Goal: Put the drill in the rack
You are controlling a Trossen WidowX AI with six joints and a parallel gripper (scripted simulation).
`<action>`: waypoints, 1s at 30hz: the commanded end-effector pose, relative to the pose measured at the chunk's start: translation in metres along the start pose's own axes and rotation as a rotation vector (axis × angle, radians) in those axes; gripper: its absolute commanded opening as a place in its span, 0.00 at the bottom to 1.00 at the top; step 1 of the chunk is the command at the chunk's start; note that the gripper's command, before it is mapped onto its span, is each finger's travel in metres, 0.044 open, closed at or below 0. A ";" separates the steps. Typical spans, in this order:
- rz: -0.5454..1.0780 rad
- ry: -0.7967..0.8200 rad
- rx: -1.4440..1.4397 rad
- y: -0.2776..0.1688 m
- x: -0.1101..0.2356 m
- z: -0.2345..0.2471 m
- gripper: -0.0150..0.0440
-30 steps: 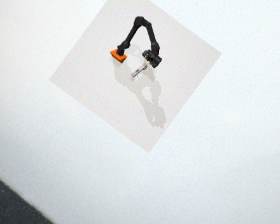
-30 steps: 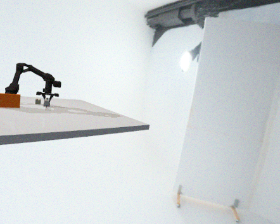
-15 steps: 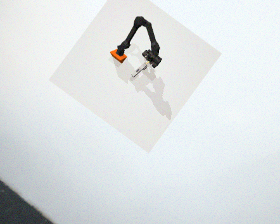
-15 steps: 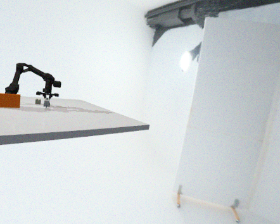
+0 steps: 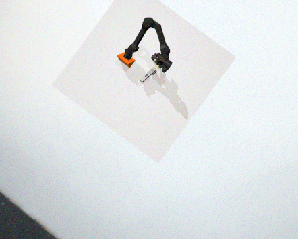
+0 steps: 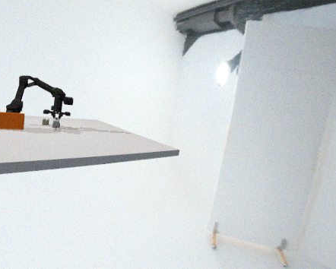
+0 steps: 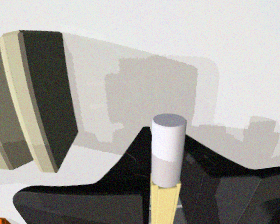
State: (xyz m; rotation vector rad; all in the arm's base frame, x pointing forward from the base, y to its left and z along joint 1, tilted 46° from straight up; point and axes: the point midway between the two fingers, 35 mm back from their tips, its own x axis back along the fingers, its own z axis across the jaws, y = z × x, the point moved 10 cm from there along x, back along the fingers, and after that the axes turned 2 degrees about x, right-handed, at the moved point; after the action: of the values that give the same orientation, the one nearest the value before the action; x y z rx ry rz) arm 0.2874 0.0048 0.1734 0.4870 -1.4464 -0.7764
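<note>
The drill (image 7: 168, 142) is a short upright pin with a grey round top and a yellow lower part. In the wrist view it stands in front of my two black fingers. My gripper (image 7: 156, 132) (image 5: 157, 65) (image 6: 56, 123) is shut next to the drill, low over the table (image 5: 125, 125) (image 6: 87, 143). A curved beige and dark piece (image 7: 39, 100), which looks like the rack, lies on the table to the left of the drill in the wrist view. It shows as a small block (image 6: 45, 121) beside the gripper in the exterior view. The key is hidden by my fingers.
The arm's orange base block (image 5: 126, 59) (image 6: 11, 120) stands on the table to the left of the gripper. A small thin grey part (image 5: 145, 78) lies just in front of the gripper. A tall white panel (image 6: 285, 134) on legs stands off the table to the right.
</note>
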 end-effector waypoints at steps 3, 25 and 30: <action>0.002 -0.002 -0.002 0.000 0.002 0.000 0.25; 0.001 -0.002 -0.002 0.005 0.001 0.000 0.25; 0.001 -0.002 -0.002 0.009 0.001 0.000 0.25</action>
State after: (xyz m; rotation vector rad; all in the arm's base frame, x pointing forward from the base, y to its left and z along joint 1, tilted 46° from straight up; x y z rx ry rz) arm 0.2874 0.0077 0.1765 0.4846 -1.4457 -0.7731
